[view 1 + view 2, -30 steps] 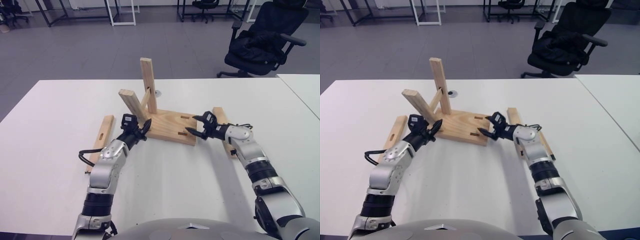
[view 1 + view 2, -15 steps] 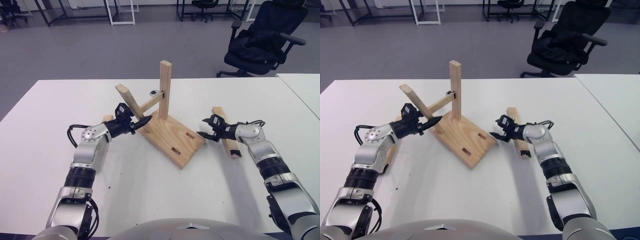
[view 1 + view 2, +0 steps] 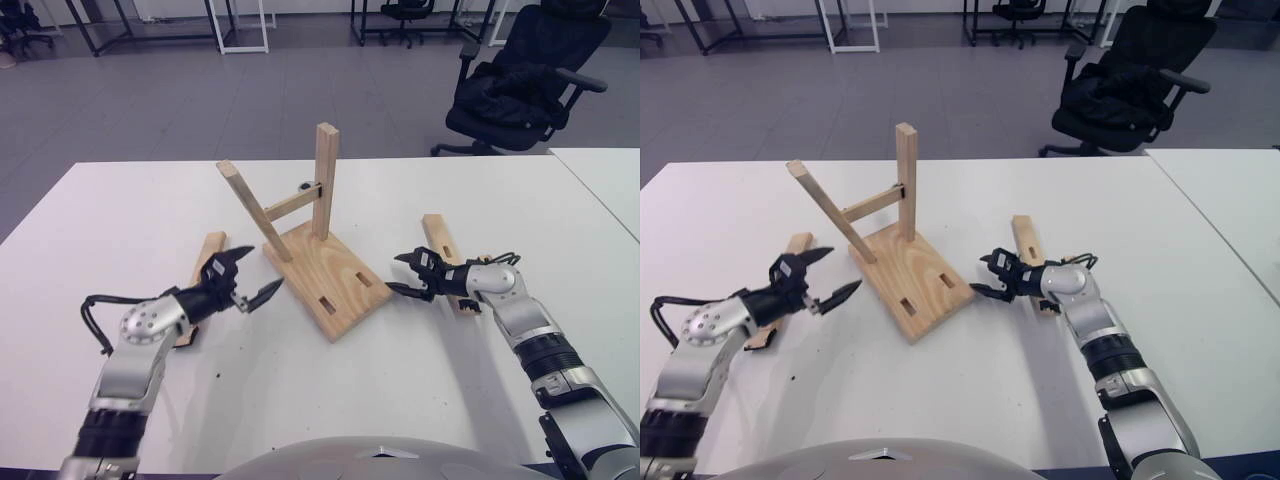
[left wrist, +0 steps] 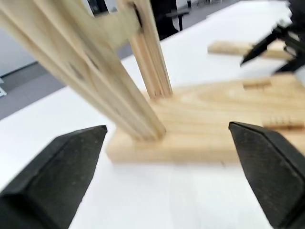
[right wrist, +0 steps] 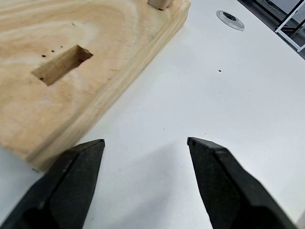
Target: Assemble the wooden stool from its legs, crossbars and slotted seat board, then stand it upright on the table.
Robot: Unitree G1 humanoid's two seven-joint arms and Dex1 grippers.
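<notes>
The slotted seat board (image 3: 330, 285) lies flat mid-table, underside up. One leg (image 3: 325, 180) stands upright in it and a second leg (image 3: 252, 212) leans left, with a crossbar (image 3: 293, 203) joining them. Two slots (image 5: 62, 62) in the board are bare. My left gripper (image 3: 266, 268) hovers open just left of the board, holding nothing; in the left wrist view the left gripper (image 4: 167, 128) faces the leaning leg's base. My right gripper (image 3: 393, 274) is open at the board's right edge, not touching it. A loose leg (image 3: 210, 248) lies under my left arm and another loose leg (image 3: 437, 238) behind my right gripper.
A cable grommet (image 5: 229, 18) sits in the tabletop behind the stool parts. A second white table (image 3: 610, 170) stands to the right, and a black office chair (image 3: 520, 90) is on the floor beyond. The near half of the table (image 3: 330, 400) is bare.
My left gripper has let go at the leaning leg's base and drawn back toward me. The board with its legs has turned slightly. My right gripper has moved lower beside the board's edge.
</notes>
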